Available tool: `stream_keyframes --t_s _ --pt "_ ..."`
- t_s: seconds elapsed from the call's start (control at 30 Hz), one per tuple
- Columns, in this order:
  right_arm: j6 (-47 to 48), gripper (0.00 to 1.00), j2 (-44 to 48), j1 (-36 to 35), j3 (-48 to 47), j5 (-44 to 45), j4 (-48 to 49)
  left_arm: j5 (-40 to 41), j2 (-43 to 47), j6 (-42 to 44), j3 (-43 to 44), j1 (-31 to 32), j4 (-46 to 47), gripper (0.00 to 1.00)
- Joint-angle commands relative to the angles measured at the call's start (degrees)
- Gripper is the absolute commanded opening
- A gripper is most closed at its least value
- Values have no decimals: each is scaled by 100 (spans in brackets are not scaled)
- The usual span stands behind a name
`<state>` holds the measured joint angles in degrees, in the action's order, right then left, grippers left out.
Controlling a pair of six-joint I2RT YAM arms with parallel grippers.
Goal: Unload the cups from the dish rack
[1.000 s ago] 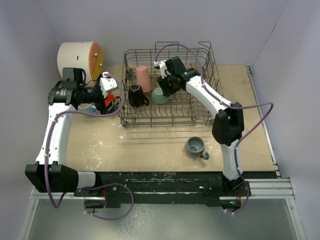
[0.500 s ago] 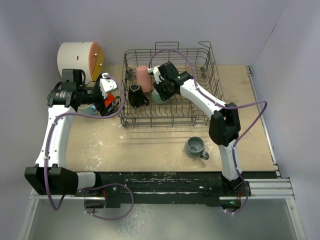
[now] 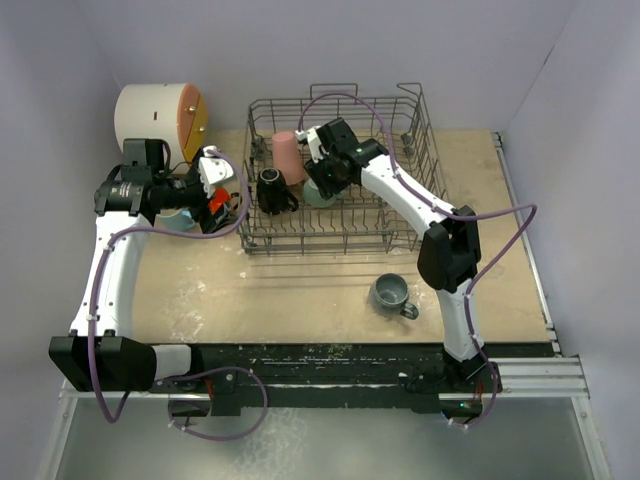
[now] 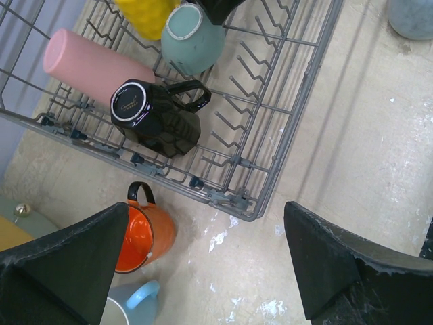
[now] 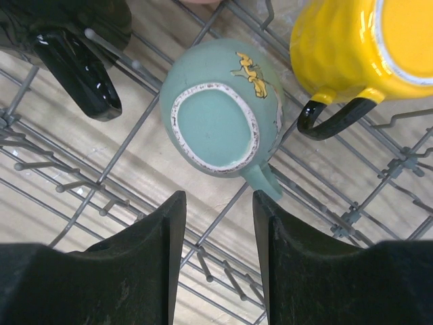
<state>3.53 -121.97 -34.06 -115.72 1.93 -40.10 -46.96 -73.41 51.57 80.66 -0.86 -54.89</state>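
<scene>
A tan surface (image 3: pixel 300 290) holds the grey wire dish rack (image 3: pixel 330 243). Inside it, the teal mug (image 5: pixel 220 108) sits upside down, its handle sticking out sideways. The right tool (image 5: pixel 218 203) hangs just above it, spread open and empty. The pink tumbler (image 4: pixel 95 64) stands on end. The left tool (image 4: pixel 206 217) is open wide above the orange mug (image 4: pixel 145 233).

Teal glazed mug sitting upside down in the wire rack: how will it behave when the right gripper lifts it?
The teal glazed mug shows a bare foot ring, so likely rigid ceramic that chips against the grey wire dish rack. Its rounded glossy sides may slip in the open right gripper. Its handle lies among wires and could snag.
</scene>
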Motion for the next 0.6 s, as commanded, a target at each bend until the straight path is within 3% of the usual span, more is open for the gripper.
stream_keyframes --t_s 0.0,0.57 --pt "26 47 115 14 -342 30 -134 -229 158 -93 -59 -28 213 99" --pt "47 35 -148 40 193 79 120 -217 145 -130 -86 -28 277 99"
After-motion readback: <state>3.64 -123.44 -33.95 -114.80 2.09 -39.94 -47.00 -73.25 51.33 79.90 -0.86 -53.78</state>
